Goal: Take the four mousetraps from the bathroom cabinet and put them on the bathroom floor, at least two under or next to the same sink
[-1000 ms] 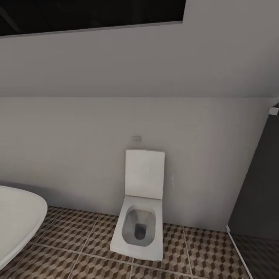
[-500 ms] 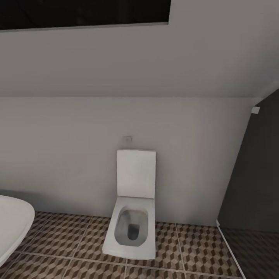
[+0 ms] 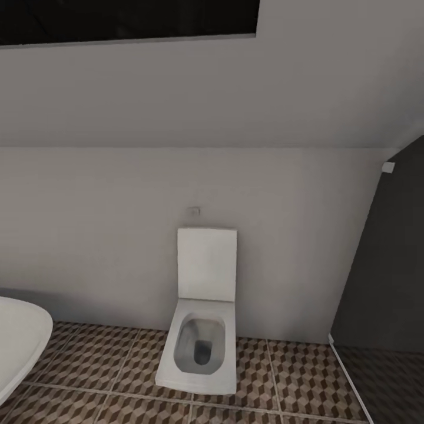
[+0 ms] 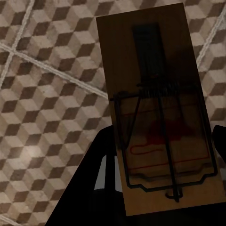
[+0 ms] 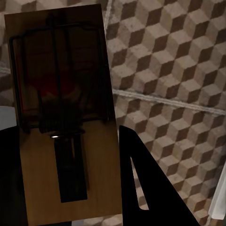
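Observation:
My left gripper (image 4: 162, 141) is shut on a mousetrap (image 4: 155, 84), a flat brown board with a black wire spring and a red mark. It hangs above the bathroom floor (image 4: 47, 94) of cube-pattern tiles. A second mousetrap (image 5: 61, 94) of the same kind is held above the tiled floor (image 5: 179, 70), with my right gripper (image 5: 66, 155) shut on it. Dark fingers (image 5: 141, 179) flank that board. In the head view the floor (image 3: 88, 365) runs along the bottom. The sink is partly in view.
A white square toilet (image 3: 200, 341) with its lid up stands against the grey wall ahead. The rim of a white sink (image 3: 17, 347) is at the lower left. A dark panel (image 3: 383, 277) rises at the right. A dark window (image 3: 123, 20) is above.
The head camera turned between one second and half a second ago, so the toilet and sink sit further left in the picture. Since then nothing has visibly changed.

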Motion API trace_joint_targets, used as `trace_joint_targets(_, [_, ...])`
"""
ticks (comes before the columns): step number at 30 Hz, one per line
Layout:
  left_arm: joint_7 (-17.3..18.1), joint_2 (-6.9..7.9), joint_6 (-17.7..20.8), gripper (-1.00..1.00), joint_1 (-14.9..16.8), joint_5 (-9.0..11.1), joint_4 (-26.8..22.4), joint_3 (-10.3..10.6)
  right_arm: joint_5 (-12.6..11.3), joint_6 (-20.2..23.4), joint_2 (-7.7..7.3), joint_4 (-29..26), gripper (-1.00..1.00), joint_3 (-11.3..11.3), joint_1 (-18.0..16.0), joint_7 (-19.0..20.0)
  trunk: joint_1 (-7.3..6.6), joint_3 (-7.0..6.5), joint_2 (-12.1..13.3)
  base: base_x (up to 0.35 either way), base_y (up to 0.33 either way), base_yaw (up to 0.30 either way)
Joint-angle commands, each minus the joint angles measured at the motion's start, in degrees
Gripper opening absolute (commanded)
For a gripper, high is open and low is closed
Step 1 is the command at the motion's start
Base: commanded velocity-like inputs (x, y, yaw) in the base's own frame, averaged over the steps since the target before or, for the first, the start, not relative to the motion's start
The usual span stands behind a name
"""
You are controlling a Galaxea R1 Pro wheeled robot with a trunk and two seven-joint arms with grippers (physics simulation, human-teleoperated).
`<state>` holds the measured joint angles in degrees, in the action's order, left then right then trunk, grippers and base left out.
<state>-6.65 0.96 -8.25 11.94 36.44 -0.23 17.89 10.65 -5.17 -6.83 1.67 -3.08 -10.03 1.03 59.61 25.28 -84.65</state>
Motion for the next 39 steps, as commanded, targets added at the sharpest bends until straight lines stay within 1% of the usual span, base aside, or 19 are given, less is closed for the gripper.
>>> trace_joint_targets(1, [-0.47,-0.02,-0.07,-1.00,0.02,0.12,-0.04,0.48,0.24,-0.35,-0.03,0.18,-1.00,-0.34,-0.08,0.13,0.00,0.06,-0.03,0.000,0.000,0.000])
trace_joint_targets(16, [-0.79,-0.22,-0.42,-1.00,0.02,0.11,-0.04,0.48,0.28,-0.75,-0.10,0.16,-1.00,-0.34,-0.08,0.11,0.00,0.06,-0.03,0.000,0.000,0.000])
trace_joint_targets(39, [-0.90,0.01,-1.02,-1.00,0.02,0.21,-0.10,0.45,0.40,-0.88,-0.03,0.10,-1.00,-0.22,-0.08,0.11,0.00,0.06,-0.03,0.000,0.000,0.000])
